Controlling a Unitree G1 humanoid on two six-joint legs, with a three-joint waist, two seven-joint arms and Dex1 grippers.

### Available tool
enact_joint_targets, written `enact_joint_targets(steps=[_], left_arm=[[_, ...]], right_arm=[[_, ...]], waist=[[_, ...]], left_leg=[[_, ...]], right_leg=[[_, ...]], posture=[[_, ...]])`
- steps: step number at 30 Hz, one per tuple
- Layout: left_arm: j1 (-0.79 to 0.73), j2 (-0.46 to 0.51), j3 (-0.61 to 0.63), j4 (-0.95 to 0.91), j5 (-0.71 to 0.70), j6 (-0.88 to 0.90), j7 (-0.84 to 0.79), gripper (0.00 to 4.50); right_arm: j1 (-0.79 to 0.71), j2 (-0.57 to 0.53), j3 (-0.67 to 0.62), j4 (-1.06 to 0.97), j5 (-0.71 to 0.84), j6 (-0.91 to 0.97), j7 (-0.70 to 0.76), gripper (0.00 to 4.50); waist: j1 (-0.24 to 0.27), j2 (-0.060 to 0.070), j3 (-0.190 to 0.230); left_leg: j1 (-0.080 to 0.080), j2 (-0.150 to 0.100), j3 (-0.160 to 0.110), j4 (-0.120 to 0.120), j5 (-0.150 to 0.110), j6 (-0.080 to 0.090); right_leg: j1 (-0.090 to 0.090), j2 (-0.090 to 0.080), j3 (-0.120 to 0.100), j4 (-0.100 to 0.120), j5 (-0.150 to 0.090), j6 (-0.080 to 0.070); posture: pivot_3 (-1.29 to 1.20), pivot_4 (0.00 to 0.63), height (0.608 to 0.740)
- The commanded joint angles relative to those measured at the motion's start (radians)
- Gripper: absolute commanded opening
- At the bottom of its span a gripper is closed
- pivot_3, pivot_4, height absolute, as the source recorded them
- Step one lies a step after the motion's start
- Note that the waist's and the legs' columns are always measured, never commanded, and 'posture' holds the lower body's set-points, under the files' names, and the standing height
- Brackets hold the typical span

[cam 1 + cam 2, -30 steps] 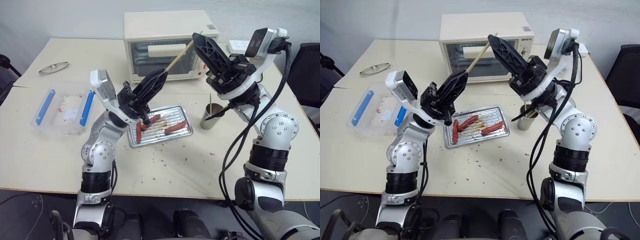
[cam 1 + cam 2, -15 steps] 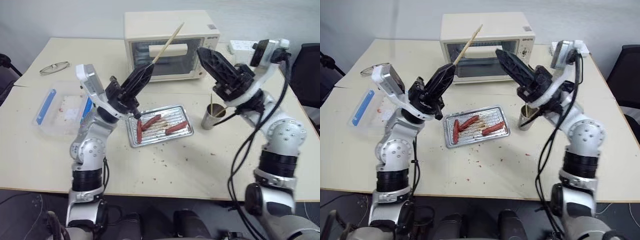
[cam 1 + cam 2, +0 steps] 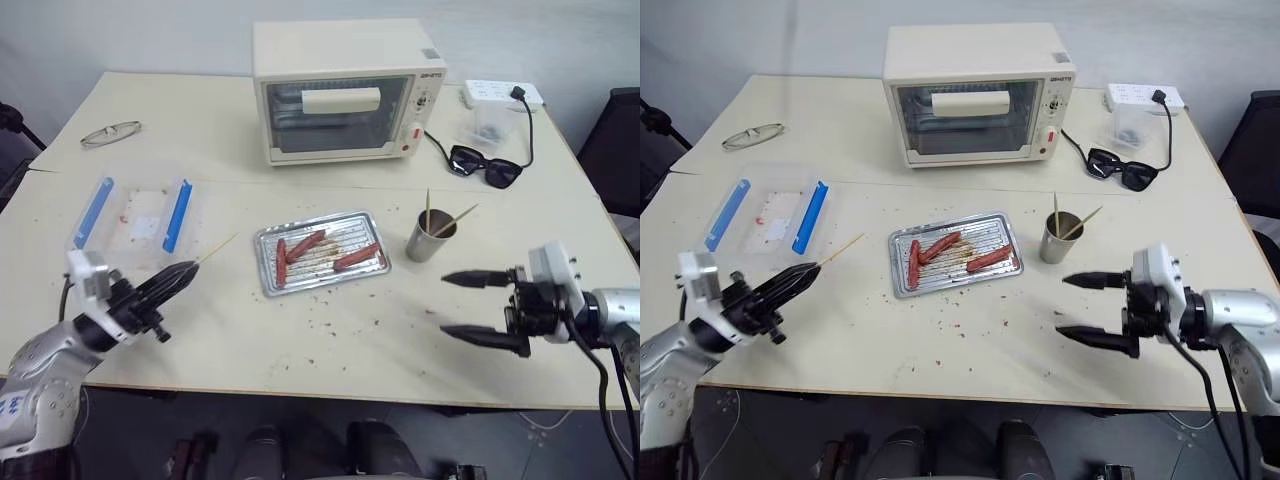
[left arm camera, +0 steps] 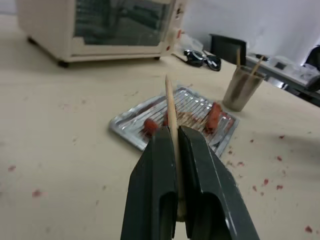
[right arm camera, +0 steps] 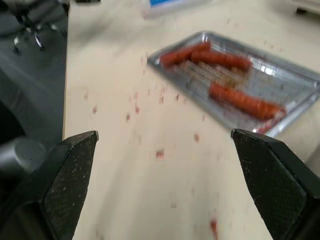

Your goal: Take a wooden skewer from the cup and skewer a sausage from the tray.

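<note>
My left gripper (image 4: pixel 176 150) is clamped on the wooden skewer (image 4: pixel 171 107), tip aimed toward the tray (image 3: pixel 268 238) so I can spear a sausage (image 3: pixel 356 259); my right gripper (image 3: pixel 470 305), jaws apart, waits empty beside the cup (image 3: pixel 425 238).

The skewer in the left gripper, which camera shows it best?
The left wrist view: the wooden skewer runs large up the frame, pinched between the left gripper's shut fingers and pointing toward the tray. Both eye views show it as a thin pale line jutting from that gripper.
</note>
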Motion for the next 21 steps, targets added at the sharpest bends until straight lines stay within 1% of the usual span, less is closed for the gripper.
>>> enact_joint_targets(steps=[1,4,6,10,13,16,18,21], left_arm=[[0.049,-0.004,0.063,-0.007,0.003,-0.028,0.004,0.0],[0.082,-0.017,0.083,-0.03,-0.008,-0.028,0.017,0.0],[0.09,-0.021,0.084,-0.043,-0.011,-0.025,0.022,0.0],[0.085,-0.018,0.088,-0.042,-0.014,-0.022,0.029,0.0],[0.069,-0.01,0.079,-0.03,-0.006,-0.021,0.027,0.0],[0.05,-0.014,0.06,-0.032,-0.003,-0.02,0.031,0.0],[0.041,-0.019,0.052,-0.036,-0.002,-0.019,0.035,0.0],[0.043,-0.025,0.04,-0.047,0.003,-0.022,0.038,0.0]], right_arm=[[-0.048,0.027,0.011,0.052,-0.073,-0.117,-0.003,4.44],[-0.138,0.036,0.08,0.095,-0.141,-0.143,-0.009,4.44],[-0.221,0.05,0.123,0.103,-0.156,-0.109,-0.029,4.44],[-0.486,0.122,0.258,0.186,-0.237,-0.013,-0.068,4.44],[-0.674,0.221,0.386,0.313,-0.344,-0.022,-0.066,4.44],[-0.806,0.324,0.48,0.449,-0.426,-0.018,-0.073,4.44],[-0.871,0.387,0.52,0.553,-0.477,-0.049,-0.084,4.44],[-0.95,0.465,0.554,0.716,-0.537,-0.125,-0.098,4.44]], waist=[[-0.005,0.0,0.0],[-0.007,0.0,0.0],[-0.009,0.0,0.0],[-0.014,0.0,0.0],[-0.02,0.0,0.0],[-0.027,0.0,0.0],[-0.027,0.0,0.0],[-0.028,0.0,0.0]], left_leg=[[0.001,0.0,0.001,-0.001,0.0,0.0],[0.003,0.001,0.001,-0.002,0.001,0.001],[0.004,0.002,0.0,-0.002,0.002,0.0],[0.003,0.002,-0.001,-0.003,0.004,-0.001],[0.002,0.002,-0.001,-0.005,0.006,-0.004],[0.001,0.002,-0.001,-0.005,0.006,-0.006],[-0.001,0.002,-0.001,-0.004,0.006,-0.006],[-0.005,0.002,0.001,-0.002,0.006,-0.005]], right_leg=[[0.0,0.0,0.001,0.001,0.001,-0.001],[0.0,0.0,0.001,0.003,0.003,-0.004],[-0.002,0.001,0.001,0.006,0.004,-0.006],[-0.003,0.0,0.0,0.007,0.005,-0.007],[-0.005,0.0,-0.001,0.006,0.005,-0.008],[-0.006,0.0,-0.001,0.006,0.004,-0.008],[-0.008,0.0,-0.003,0.006,0.004,-0.008],[-0.012,-0.002,-0.008,0.013,0.004,-0.008]], posture=[[0.0,0.15,0.74],[0.0,0.15,0.74],[0.0,0.15,0.74],[0.0,0.15,0.74],[0.0,0.15,0.74],[0.0,0.15,0.74],[0.0,0.15,0.74],[0.0,0.15,0.74]])
